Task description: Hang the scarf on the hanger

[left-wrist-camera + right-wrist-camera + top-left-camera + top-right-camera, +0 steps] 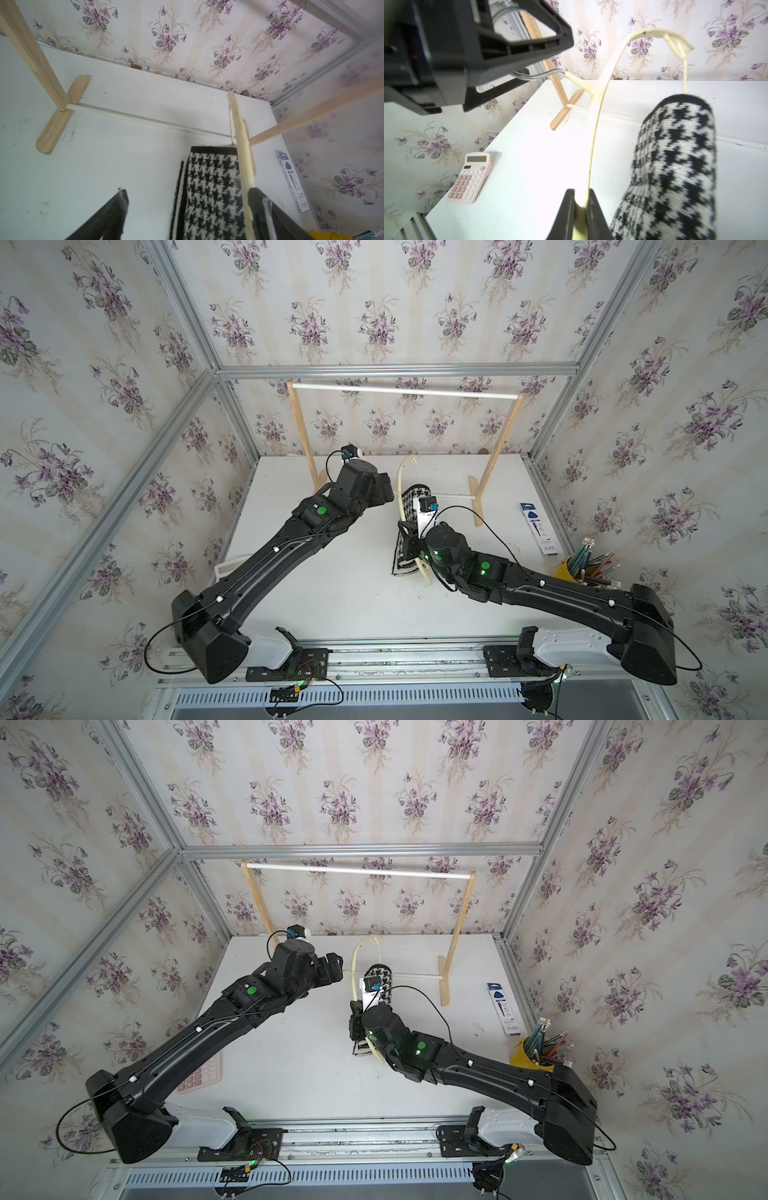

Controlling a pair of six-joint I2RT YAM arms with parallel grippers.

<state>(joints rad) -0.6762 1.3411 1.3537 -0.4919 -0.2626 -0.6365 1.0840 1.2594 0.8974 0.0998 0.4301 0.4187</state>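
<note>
Step in hand: the draping looks done. The black-and-white houndstooth knitted scarf (675, 162) loops over the slim lower bar of the thin pale cream curved hanger (654, 32). In both top views its striped lower end seems to rest on the white tabletop (332, 597).

Right gripper (581, 192) pinches the hanger's arm partway along and holds it raised. Left gripper (188, 190) stands wide and grips nothing. The silver wire hook (542, 75) passes between its jaws.

Next, probably: the left arm backs clear without snagging hook or cloth, while the right holds the hanger level so the scarf cannot slide.

Surroundings:
- tall wooden rack with white rods (407, 391) behind
- pink calculator (471, 176)
- yellow cup of pencils (567, 570)
- blue-and-white box (538, 531)
- violet-flowered wallpaper (374, 302)
</note>
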